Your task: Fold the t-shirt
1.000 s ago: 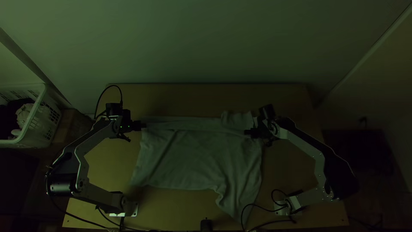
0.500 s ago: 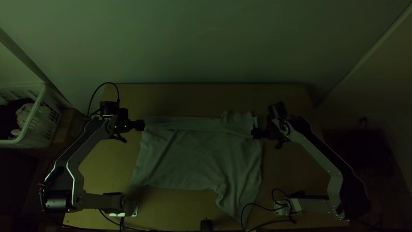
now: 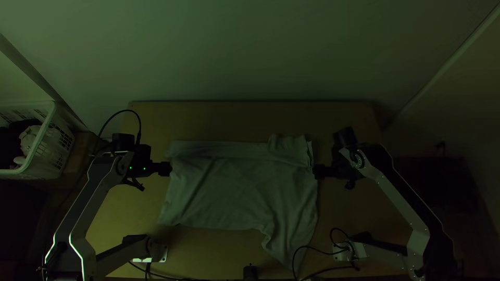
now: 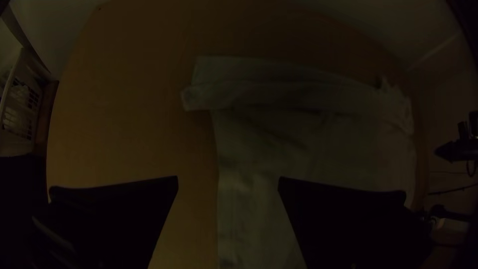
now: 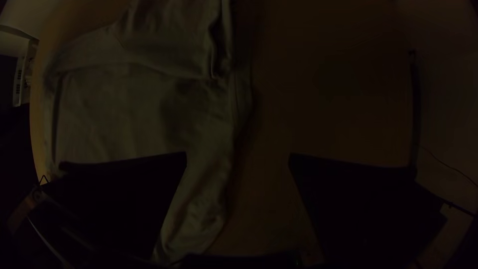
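The fingers of the left gripper (image 3: 165, 168) and of the right gripper (image 3: 317, 172) are parted, at opposite sides of the shirt (image 3: 239, 182). It is spread on the table (image 3: 250, 118), a strip folded over along its far edge. Left of the table, a basket (image 3: 54, 153) is seen.

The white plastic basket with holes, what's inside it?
In the white plastic basket, you can see something pale and bunched and something dark. What lies beneath them is covered, so I can't tell.
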`<state>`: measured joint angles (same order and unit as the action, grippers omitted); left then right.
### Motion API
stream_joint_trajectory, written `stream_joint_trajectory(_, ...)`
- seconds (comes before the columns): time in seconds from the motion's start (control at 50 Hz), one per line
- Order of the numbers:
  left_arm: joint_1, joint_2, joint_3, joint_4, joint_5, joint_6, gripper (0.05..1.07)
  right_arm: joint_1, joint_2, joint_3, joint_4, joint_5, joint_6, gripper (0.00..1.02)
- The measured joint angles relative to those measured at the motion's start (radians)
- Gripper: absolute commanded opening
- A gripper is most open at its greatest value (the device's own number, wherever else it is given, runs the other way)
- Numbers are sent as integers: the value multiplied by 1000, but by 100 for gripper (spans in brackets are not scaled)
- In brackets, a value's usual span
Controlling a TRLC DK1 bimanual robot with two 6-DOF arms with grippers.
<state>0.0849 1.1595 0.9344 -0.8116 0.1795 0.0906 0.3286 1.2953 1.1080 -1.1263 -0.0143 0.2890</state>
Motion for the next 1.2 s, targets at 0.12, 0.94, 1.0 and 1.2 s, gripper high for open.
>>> stream_joint_trajectory(0.12,0,-93,-53,-113,-19,55,102,24,-61,-2,-41,0,-2,93)
stream_joint_trajectory(0.94,-30,-115,-190,-472,-166,154,101,110,-125,-218,-212,-110,108,93)
stream_joint_trajectory(1.0,-38,-84,-190,-483,-173,159,101,111,-125,-223,-213,-111,108,93)
stream_joint_trajectory(1.2,-79,5,-224,-481,-235,188,101,116,-125,-240,-215,-117,108,93)
